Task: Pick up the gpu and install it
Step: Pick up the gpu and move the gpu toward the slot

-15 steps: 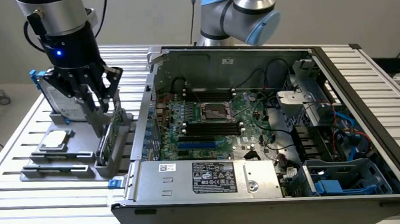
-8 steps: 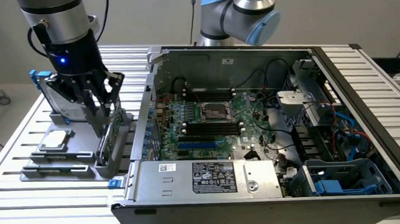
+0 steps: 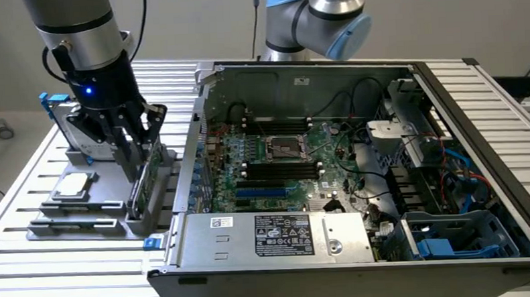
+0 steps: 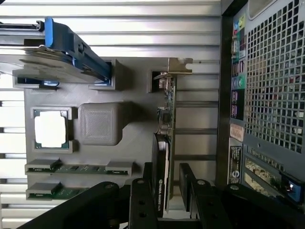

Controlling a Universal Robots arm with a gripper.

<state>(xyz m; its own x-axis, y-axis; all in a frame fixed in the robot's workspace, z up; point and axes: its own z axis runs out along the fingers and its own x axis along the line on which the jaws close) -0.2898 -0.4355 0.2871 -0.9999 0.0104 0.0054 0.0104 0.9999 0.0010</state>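
Green gpu [image 4: 169,114] upright in grey holder [image 4: 128,143], tool [image 4: 167,168] straddling it, fingers apart

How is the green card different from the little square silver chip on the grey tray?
The thin green graphics card, with black cooler and silver bracket, stands on its edge; the small square silver chip lies flat in its pocket. The card is long; the chip is short and square. The card sits beside the black computer case; the chip sits farther off. Both rest in the same grey tray.
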